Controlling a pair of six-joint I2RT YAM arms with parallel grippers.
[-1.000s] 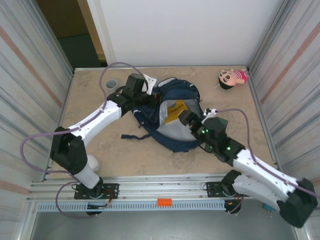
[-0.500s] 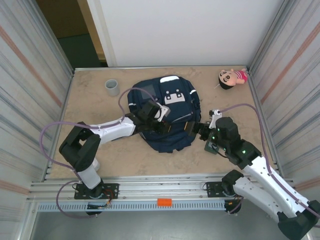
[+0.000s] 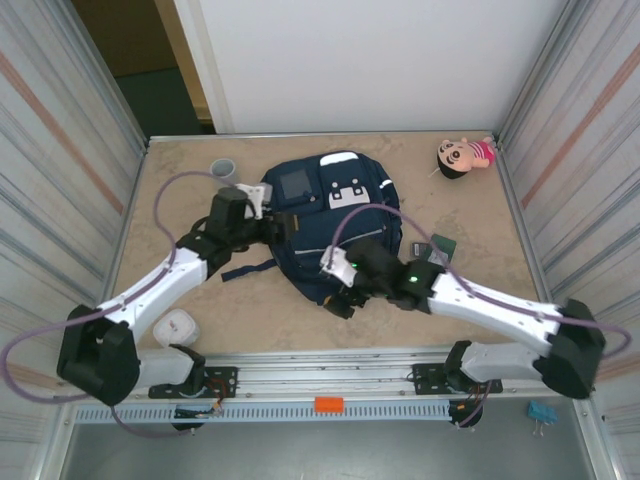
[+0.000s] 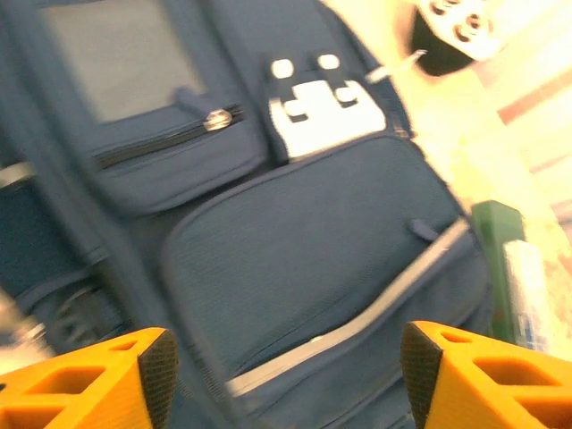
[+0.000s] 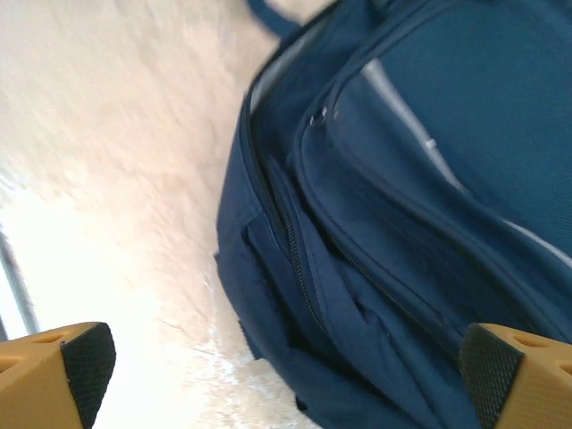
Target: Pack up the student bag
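Observation:
The student bag [image 3: 335, 215] is a navy backpack lying flat with its front up in the middle of the table, white patch and zipped pockets on top. My left gripper [image 3: 278, 215] hovers over the bag's left side. In the left wrist view it [image 4: 284, 375] stands open, its orange fingers [image 4: 107, 380] wide apart above the front pocket [image 4: 304, 259], nothing between them. My right gripper [image 3: 335, 295] is at the bag's near edge. In the right wrist view it [image 5: 286, 375] is open over the bag's zipped side [image 5: 357, 268].
A grey cup [image 3: 224, 169] stands at the back left. A doll [image 3: 462, 156] lies at the back right. A dark green object [image 3: 440, 247] rests just right of the bag. A white item [image 3: 178, 327] sits near the left arm's base.
The bag went from open, showing a yellow item, to flat and front up. My left gripper opened and drew back to the bag's left. My right arm swung left along the near edge.

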